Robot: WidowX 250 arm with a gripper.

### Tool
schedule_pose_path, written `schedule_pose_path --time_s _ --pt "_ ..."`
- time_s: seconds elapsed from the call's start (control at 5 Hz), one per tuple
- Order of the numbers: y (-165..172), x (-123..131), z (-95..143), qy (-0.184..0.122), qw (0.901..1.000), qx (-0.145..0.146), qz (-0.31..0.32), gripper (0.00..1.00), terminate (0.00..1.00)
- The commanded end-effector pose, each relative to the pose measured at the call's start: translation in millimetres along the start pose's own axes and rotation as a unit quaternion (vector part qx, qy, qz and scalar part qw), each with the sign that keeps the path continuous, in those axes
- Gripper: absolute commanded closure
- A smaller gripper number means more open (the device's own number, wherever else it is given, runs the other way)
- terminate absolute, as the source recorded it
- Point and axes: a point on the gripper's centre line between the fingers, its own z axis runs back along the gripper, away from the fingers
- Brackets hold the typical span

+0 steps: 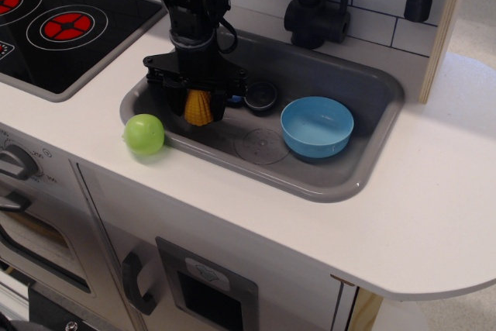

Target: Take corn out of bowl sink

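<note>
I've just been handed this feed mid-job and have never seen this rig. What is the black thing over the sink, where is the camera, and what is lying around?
There is one view, from a camera in front of and above a toy kitchen counter. The black thing is a robot arm reaching down into the grey sink; its gripper is shut on the corn, a yellow toy piece hanging point-up between the fingers at the sink's left end. Whether the corn touches the sink floor I cannot tell. The light-blue bowl sits empty at the right of the sink, so the corn is already out of it. Behind the gripper lies a small dark cup. A green ball rests on the white counter at the sink's left edge. A black stove is at the far left, a black tap behind the sink.
</note>
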Motion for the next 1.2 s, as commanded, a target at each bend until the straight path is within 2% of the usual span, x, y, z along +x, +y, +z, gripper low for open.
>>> schedule_pose_path --time_s 0.0,0.4,0.6,0.8,1.0 --pt "2 12 4 -0.009 0.9994 0.012 0.031 0.0 0.0" --pt "2 16 18 -0.016 0.9984 0.011 0.053 0.0 0.0" --pt "1 22 45 -0.022 0.998 -0.008 0.058 0.0 0.0" --pt "-3 28 78 -0.012 0.9969 -0.039 0.067 0.0 0.0" --pt "-3 28 78 -0.012 0.9969 -0.039 0.067 0.0 0.0"
